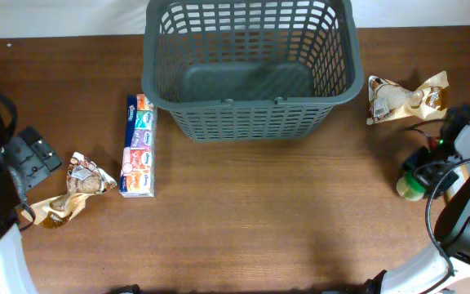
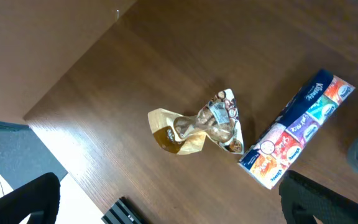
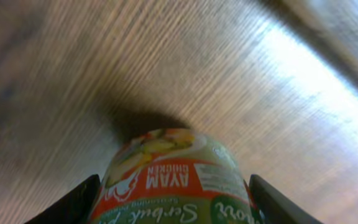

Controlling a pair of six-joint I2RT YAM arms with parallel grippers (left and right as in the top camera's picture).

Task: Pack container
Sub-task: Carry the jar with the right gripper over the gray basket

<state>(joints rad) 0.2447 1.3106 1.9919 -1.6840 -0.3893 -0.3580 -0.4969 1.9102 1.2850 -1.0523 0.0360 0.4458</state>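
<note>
Three packages sit on the table and none are in the dark grey shopping basket (image 1: pixel 251 122), which stands empty at the middle of the table's far edge.

Over by the right edge, the right gripper (image 3: pixel 174 196) has its fingers (image 3: pixel 73 205) pressed to both sides of a chicken-flavour tub (image 3: pixel 166 158). The label reads crisp against a smeared tabletop, so I judge it clamped on. Here's the worry: the tub is round and glossy and the fingers only catch it on two sides, so it could twist or slide out on a quick swing. The basket walls are tall, too. Come in low and the tub clips the rim and drops outside. A snack bag (image 1: pixel 406 98) lies between the tub and the far right corner, close enough for the arm to brush and shove it towards the edge.

On the left, the left gripper (image 2: pixel 169 186) hangs with its fingers spread wide and nothing between them. It is above a crumpled snack bag (image 2: pixel 197 127) near the left edge, with a multipack of pocket tissues (image 2: pixel 297 130) just beside it. That bag is thin and floppy, so a pinch could catch only a fold of film and tear loose. The tissue pack is long, and grabbed at one end it will likely droop and snag the lattice.
</note>
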